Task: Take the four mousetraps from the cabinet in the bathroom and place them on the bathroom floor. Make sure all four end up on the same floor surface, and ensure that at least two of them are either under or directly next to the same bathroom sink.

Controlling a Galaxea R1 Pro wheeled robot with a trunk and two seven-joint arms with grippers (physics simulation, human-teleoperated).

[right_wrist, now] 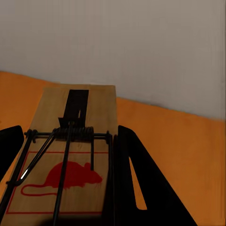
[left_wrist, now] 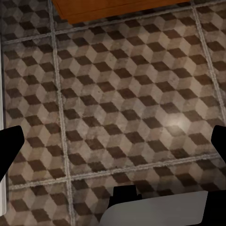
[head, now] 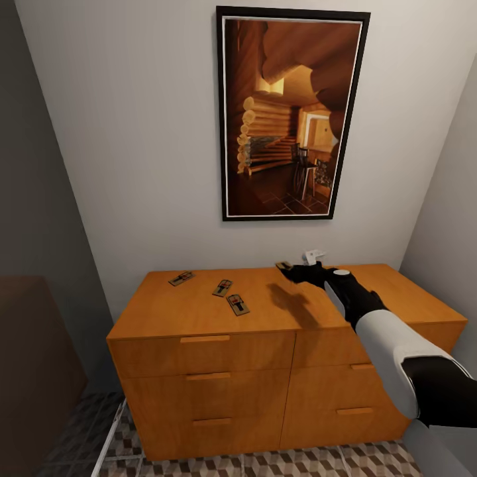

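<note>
Right pincer [head: 291,269] clamps a mousetrap [right_wrist: 70,155] above the cabinet [head: 199,311] top's bare centre-right; three mousetraps [head: 222,287] lie centre-left.

No readable text, numbers or brand names anywhere. Only sign: a red mouse silhouette inside a red outline, printed on the mousetrap [right_wrist: 70,160] board in the right wrist view. Markings on the other traps are too small to read.

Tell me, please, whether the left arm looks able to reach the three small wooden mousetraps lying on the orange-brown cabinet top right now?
Probably not yet: the left end effector points down at the cube-patterned floor tiles, low beside the cabinet, well below the mousetraps; nothing blocks their top.
</note>
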